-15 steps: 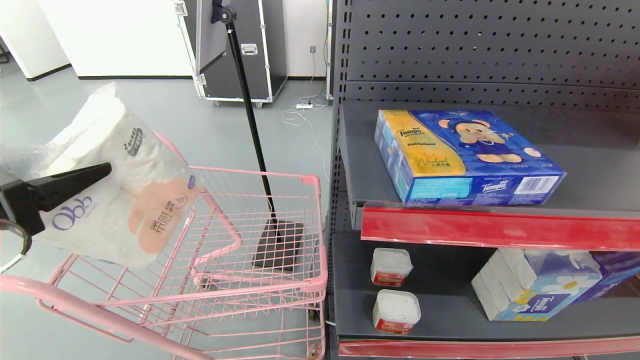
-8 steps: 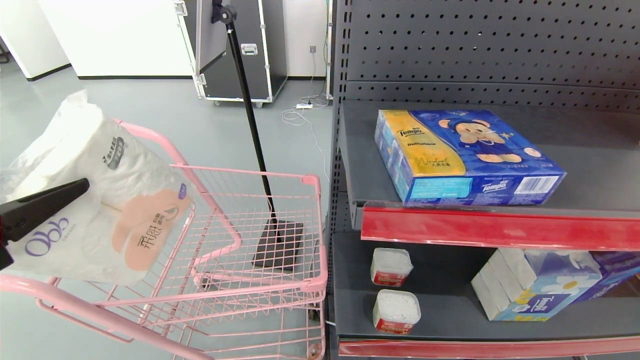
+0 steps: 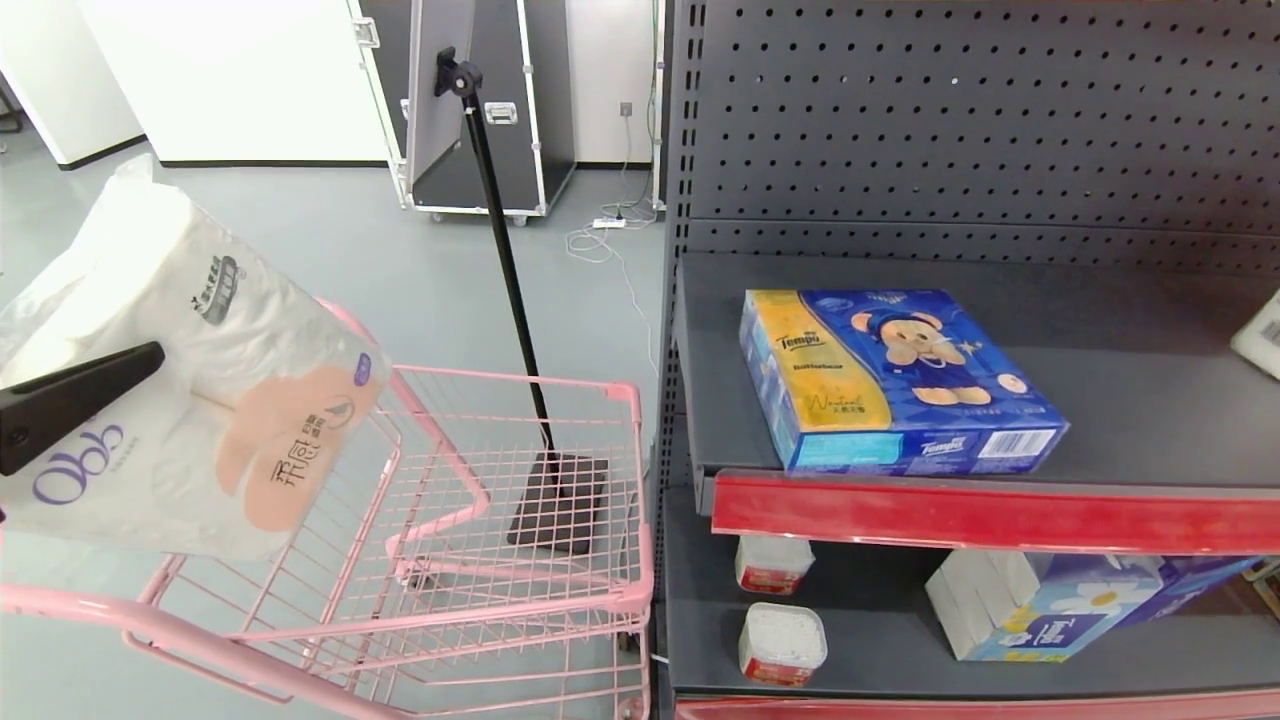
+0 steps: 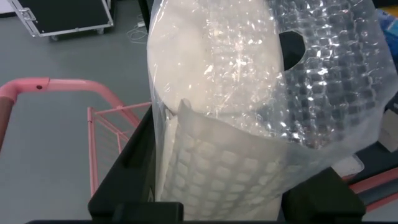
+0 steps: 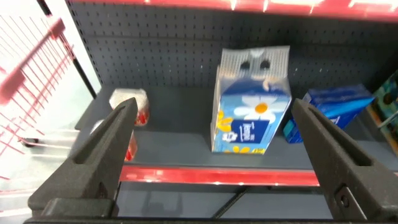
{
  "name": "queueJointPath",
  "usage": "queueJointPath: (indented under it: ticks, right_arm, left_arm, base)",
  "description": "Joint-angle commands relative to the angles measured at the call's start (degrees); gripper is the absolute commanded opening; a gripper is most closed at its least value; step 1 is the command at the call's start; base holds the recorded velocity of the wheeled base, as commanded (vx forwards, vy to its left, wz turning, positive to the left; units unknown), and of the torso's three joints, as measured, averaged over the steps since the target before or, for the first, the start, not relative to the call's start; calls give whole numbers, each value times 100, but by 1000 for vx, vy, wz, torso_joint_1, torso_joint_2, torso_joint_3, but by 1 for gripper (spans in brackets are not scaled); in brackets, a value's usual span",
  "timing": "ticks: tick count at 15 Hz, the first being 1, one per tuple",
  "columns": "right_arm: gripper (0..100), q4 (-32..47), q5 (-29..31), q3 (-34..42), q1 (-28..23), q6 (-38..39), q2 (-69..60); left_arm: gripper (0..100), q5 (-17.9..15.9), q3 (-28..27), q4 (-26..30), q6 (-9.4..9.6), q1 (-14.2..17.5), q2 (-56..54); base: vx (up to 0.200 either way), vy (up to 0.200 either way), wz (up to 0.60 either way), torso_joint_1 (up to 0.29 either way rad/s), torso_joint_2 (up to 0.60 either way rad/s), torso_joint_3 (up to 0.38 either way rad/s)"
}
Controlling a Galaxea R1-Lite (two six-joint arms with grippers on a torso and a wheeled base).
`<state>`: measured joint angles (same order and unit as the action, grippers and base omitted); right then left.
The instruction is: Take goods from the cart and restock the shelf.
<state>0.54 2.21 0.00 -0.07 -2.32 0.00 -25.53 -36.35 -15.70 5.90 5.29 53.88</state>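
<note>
Grey floor, pink cart | left jaws clamp toilet-roll pack | right jaws wide apart

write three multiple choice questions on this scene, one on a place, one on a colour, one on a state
1. Where is the blue tissue box?
A. in the cart
B. on the upper shelf board
C. on the floor

2. What colour is the cart?
A. pink
B. green
C. silver

3. What state is the left tool in?
A. open and empty
B. resting on the shelf
C. shut on the toilet paper pack

Answers:
1 B: the box lies flat on the upper board.
2 A: its rim and wire are pink.
3 C: the pack sits clamped in the tool, held up over the cart.
</note>
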Motion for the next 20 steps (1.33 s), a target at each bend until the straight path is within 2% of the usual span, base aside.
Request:
queueJointPath:
  ticks: [1, 9, 12, 16, 20]
  right_arm:
    - [100, -1, -1, 0, -1, 3, 0]
    - [100, -1, -1, 0, -1, -6, 0]
    - [100, -1, -1, 0, 7, 3, 0]
    - [100, -1, -1, 0, 7, 3, 0]
    - [100, -1, -1, 0, -1, 3, 9]
  left_arm:
    - [0, -66, 5, 6, -1, -2, -27]
    - [0, -84, -3, 6, 34, -19, -62]
    - [0, -84, -12, -3, 34, -169, -62]
    - [0, -84, -3, 6, 34, -186, -44]
    - [0, -84, -12, -3, 43, -186, -1]
  base:
    - [0, 0, 0, 178, -564, -369]
    - [0, 0, 0, 201, -538, -339]
    - [0, 0, 0, 160, -385, -230]
    - [0, 0, 0, 134, -322, -183]
    - [0, 0, 0, 8, -18, -10]
